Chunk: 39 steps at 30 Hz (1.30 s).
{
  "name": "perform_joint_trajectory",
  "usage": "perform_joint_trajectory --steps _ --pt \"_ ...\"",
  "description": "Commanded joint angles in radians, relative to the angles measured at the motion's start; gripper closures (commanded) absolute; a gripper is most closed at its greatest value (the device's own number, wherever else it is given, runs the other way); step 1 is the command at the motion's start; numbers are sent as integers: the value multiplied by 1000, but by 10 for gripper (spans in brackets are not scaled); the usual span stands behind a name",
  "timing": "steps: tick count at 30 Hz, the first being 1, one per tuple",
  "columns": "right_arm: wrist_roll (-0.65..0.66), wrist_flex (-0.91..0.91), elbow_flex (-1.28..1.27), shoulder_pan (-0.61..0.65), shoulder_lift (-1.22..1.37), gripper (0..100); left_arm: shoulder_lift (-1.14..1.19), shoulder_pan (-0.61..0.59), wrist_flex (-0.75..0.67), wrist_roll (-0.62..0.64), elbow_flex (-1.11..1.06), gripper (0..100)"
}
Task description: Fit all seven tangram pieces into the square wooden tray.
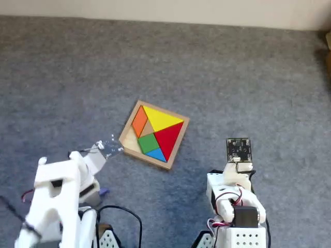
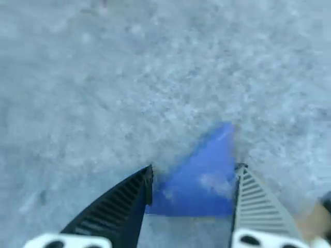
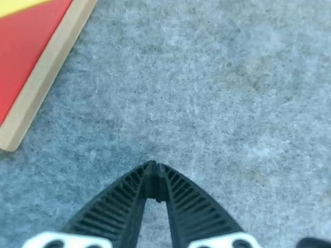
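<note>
Blue triangle (image 2: 201, 186) lies between the left claw's (image 2: 194, 168) part-open fingers, one on each side, not yet closed on it. Just ahead of that claw lies the wooden tray (image 1: 176, 151), and the corner nearest the claw is bare, likely the triangle's slot. The right claw (image 3: 155, 178) is pressed together and empty. It hangs over the grey carpet (image 1: 232, 77) beside the tray's far edge, apparently keeping out of the way.

- Grey carpet (image 1: 232, 77) is covering the whole floor.
- A pale strip (image 1: 155, 9) is running along the far edge.
- Something brown (image 1: 328, 40) is peeking in beside the carpet.
</note>
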<state>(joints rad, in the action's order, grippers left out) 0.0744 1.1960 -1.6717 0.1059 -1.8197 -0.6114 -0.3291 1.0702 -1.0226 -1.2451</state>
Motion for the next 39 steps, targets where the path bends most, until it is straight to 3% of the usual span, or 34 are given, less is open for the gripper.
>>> perform_joint_trajectory --steps 1,8,17,29,39 --pt "-3 -2 -110 -13 -5 993 -13 -54 -150 3 -12 750" --pt "-3 -2 -110 -13 -5 993 -22 -64 -166 3 45 843" --pt "-3 -2 -110 -13 -5 993 -15 -62 69 6 275 915" --pt "-3 -2 -110 -13 -5 993 -15 -64 77 259 415 931" --pt "-3 -2 -110 -13 -5 993 -15 -65 87 321 423 931"
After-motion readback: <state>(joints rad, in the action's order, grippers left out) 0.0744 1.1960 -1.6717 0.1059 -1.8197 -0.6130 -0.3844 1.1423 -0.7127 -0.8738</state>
